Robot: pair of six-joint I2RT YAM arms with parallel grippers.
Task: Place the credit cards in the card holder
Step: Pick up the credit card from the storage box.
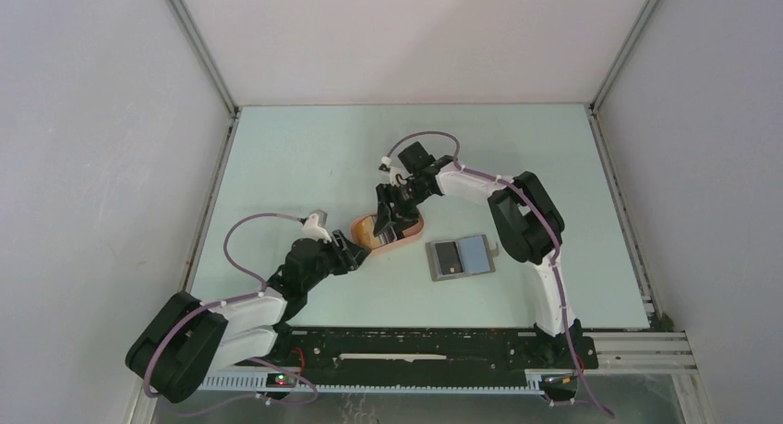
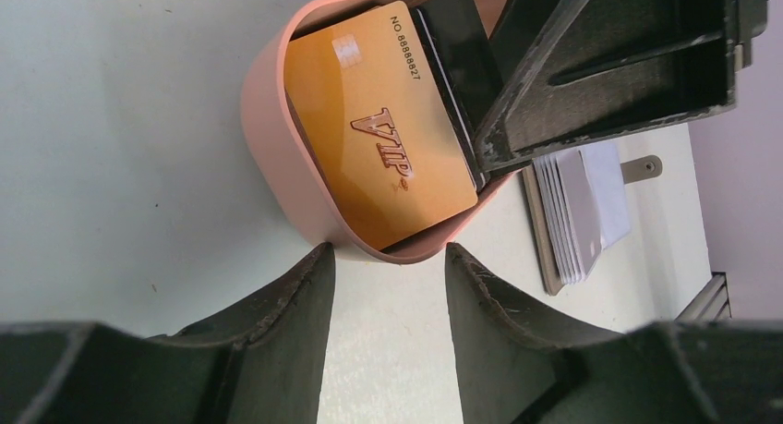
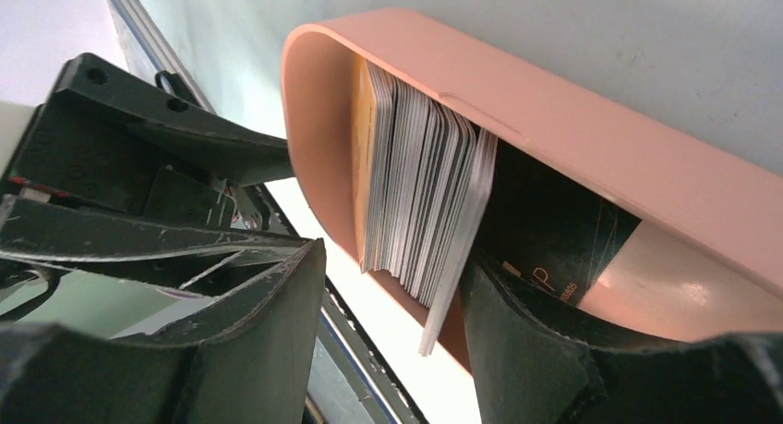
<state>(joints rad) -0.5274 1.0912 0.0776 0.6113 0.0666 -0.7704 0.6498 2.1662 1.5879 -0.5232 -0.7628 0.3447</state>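
Centre of table, top view: peach tray with cards stacked on edge at one end, orange card against end wall. Right jaws spread astride stack, one finger inside tray behind it; whether pinching, cannot tell. Left jaws spread, nothing between, tips just beside tray end. Holder open, right of tray, apart. Step judged: lift cards out. Advice: thin pinch, rise clear of wall, brace tray. Obstructions: tray wall, tight stack, crowded arms.
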